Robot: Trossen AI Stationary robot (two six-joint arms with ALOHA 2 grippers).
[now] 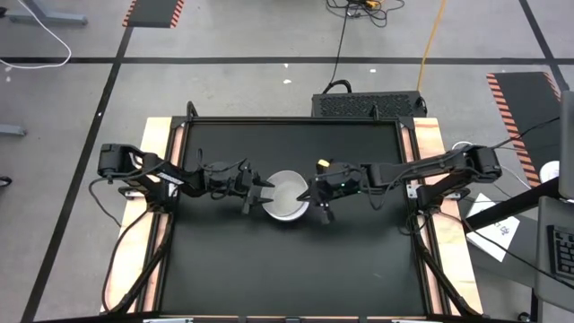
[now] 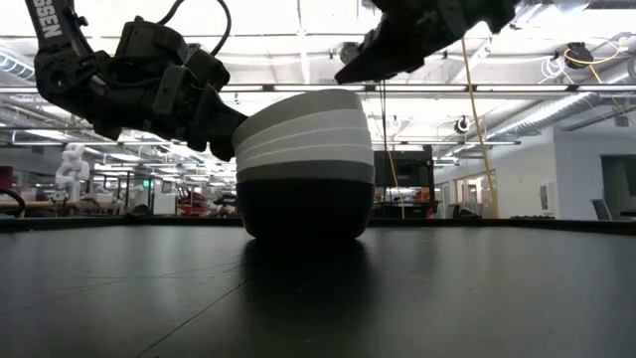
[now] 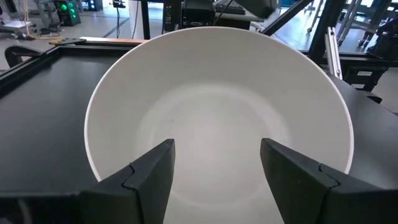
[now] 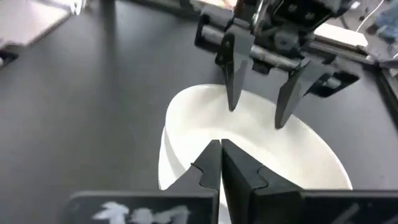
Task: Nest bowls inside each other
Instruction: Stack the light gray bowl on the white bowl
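Note:
The bowls stand nested in one stack (image 1: 287, 196) at the table's middle. In the low view the stack (image 2: 303, 164) has a black bowl resting on the table, a dark grey band above it, then several white rims; the top white bowl is slightly tilted. My left gripper (image 3: 214, 168) is open at the stack's left side, its fingers spread over the top bowl's left rim (image 4: 255, 115). My right gripper (image 4: 221, 149) is shut and hovers just above the top bowl's right rim (image 2: 343, 75). A pale translucent bowl cannot be told apart. My left gripper comes slanting down from the table's left, its open fingers (image 2: 227, 134) close against the top white bowl's left rim (image 2: 243, 129). I cannot tell whether they touch it.
The dark table mat (image 1: 224, 269) lies bare all around the stack. Its raised frame and wooden edges (image 1: 429, 179) run along the sides. A black box (image 1: 368, 105) sits beyond the far edge.

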